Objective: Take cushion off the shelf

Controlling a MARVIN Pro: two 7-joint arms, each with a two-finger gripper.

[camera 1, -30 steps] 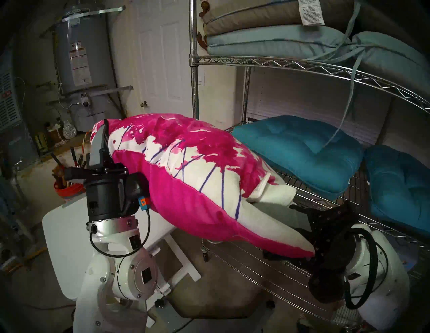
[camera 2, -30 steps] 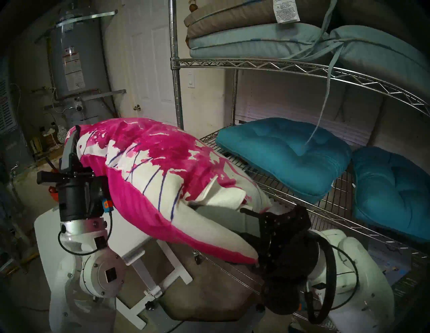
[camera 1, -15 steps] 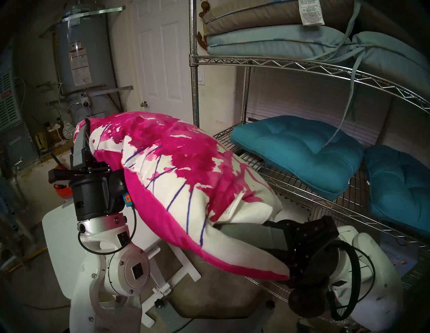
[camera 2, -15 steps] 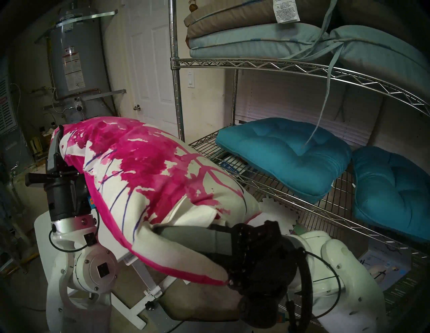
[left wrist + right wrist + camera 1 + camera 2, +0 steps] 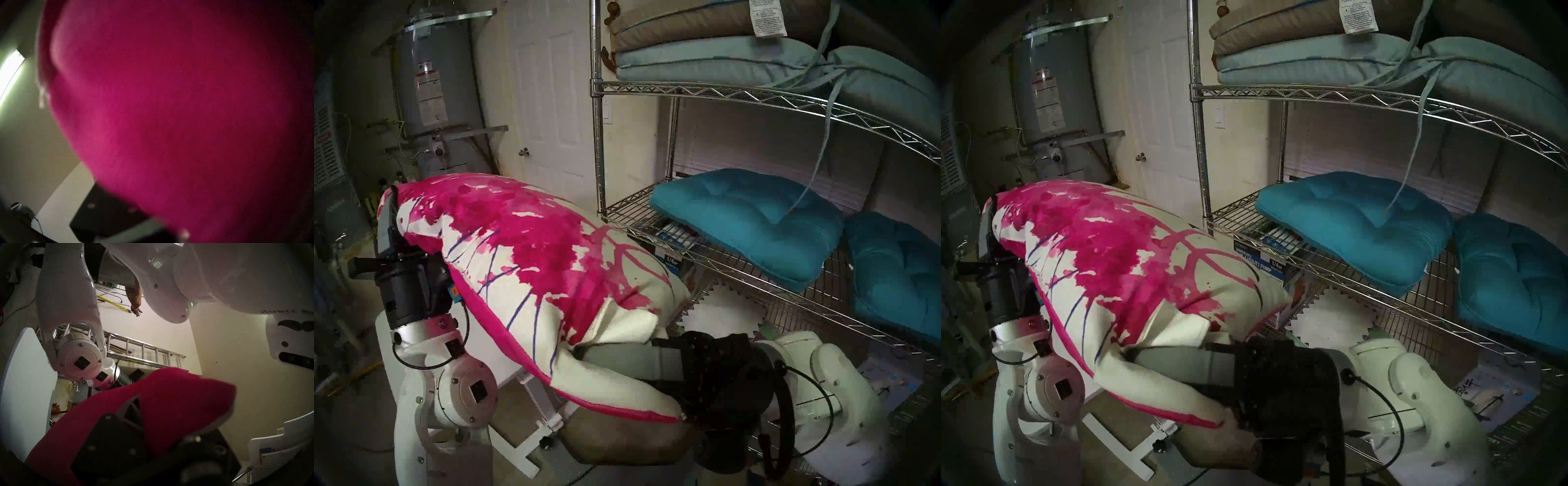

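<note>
The cushion (image 5: 544, 271) (image 5: 1117, 264), white with magenta splashes and thin dark lines, hangs tilted in the air to the left of the shelf (image 5: 626, 207) (image 5: 1232, 210), clear of its wire tiers. My left gripper (image 5: 392, 197) (image 5: 992, 205) is shut on its far upper-left corner. My right gripper (image 5: 580, 353) (image 5: 1134, 354) is shut on a fold at its near lower edge. The cushion's magenta back (image 5: 169, 101) fills the left wrist view and hides those fingertips. That back (image 5: 169, 404) also lies over the right gripper in the right wrist view.
Two teal tufted cushions (image 5: 748, 220) (image 5: 897, 271) lie on the shelf's middle tier. Pale blue and tan pads (image 5: 704, 57) are stacked on the tier above. Boxes (image 5: 670, 258) sit below. A small white table (image 5: 517, 454) stands under the cushion. A water heater (image 5: 432, 85) and door (image 5: 548, 101) are behind.
Both arms have carried the cushion left and toward me. It has come off the middle tier, whose front-left corner and the boxes beneath now show.
</note>
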